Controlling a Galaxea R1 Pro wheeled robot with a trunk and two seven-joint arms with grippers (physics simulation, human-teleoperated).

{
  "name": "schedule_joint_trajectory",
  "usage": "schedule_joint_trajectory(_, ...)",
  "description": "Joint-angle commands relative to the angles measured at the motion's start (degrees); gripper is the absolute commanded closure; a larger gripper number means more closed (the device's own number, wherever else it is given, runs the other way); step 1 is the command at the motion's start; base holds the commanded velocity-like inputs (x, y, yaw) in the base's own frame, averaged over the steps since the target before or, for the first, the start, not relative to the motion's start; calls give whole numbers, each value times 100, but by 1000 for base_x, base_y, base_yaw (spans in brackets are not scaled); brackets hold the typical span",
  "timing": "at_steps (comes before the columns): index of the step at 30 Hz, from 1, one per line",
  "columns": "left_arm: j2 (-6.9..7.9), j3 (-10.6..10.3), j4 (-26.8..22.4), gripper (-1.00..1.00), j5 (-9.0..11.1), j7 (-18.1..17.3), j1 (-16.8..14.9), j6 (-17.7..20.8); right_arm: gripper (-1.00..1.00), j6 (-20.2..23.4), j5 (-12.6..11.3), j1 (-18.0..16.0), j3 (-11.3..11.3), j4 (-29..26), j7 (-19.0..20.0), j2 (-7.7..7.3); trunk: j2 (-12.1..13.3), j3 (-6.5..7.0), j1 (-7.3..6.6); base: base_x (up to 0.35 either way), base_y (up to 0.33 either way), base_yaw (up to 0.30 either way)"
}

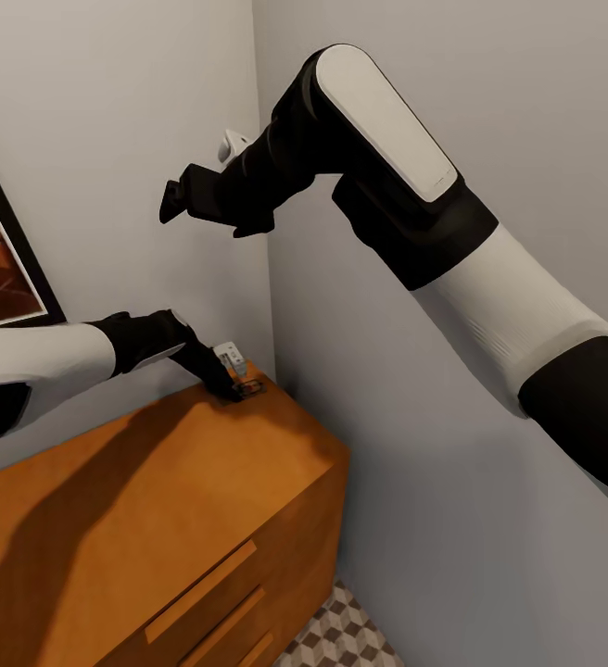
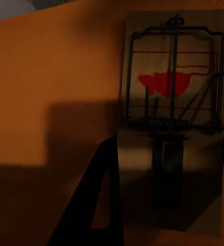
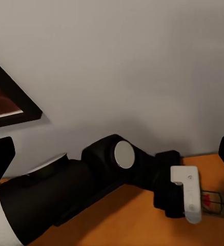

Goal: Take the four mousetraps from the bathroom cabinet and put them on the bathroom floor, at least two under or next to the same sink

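One mousetrap (image 2: pixel 170 123) shows here, lying flat on the cabinet (image 1: pixel 156 519) top at its far corner, close to where the two walls meet; you can pick out its wire bar, spring and red mouse print in the left wrist view. Your left gripper (image 1: pixel 225 387) is down at it, with a dark finger (image 2: pixel 99 200) on the wood just beside the trap's edge and the other finger at the opposite side of the plate, so the jaws look spread around it and not yet closed on anything. Judging from this, you are on the pick-up step for this trap, and placing on the floor is still to come. Your next move calls for squaring the jaws on the plate's long edges, closing firmly on the thin wood, then lifting straight up before you turn away, since the wall is close and the plate is flat enough to slip. Your right gripper (image 1: pixel 179 199) hangs high near the corner, well apart from the trap; its two dark fingers stand wide at the edges of its wrist view with nothing between them. As for containers, the cabinet's drawer fronts are shut, so you cannot tell what they hold. A patch of cube-patterned floor (image 1: pixel 341 635) shows beside the cabinet.
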Motion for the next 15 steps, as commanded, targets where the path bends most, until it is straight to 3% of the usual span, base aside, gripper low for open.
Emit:
schedule_joint_trajectory(1, -73, -24, -176, 100, 74, -128, 57, 76, -100, 4, -51, -7, 1, 0, -60, 1, -2, -8, 1, 0, 0, 0)
schedule_joint_trajectory(7, -478, -19, 397, 100, 73, -841, -71, 137, -100, 4, -44, -7, 2, -8, -60, 1, -2, -8, 1, 0, 0, 0)
schedule_joint_trajectory(10, -578, -24, 502, 100, 68, -980, -86, 165, -100, 9, -42, -7, -2, -4, -60, 1, -2, -8, 1, 0, 0, 0)
schedule_joint_trajectory(15, -624, -24, 539, 100, 65, -1042, -168, 460, -100, 9, -41, -7, -1, -8, -62, 1, -2, -8, 1, 0, 0, 0)
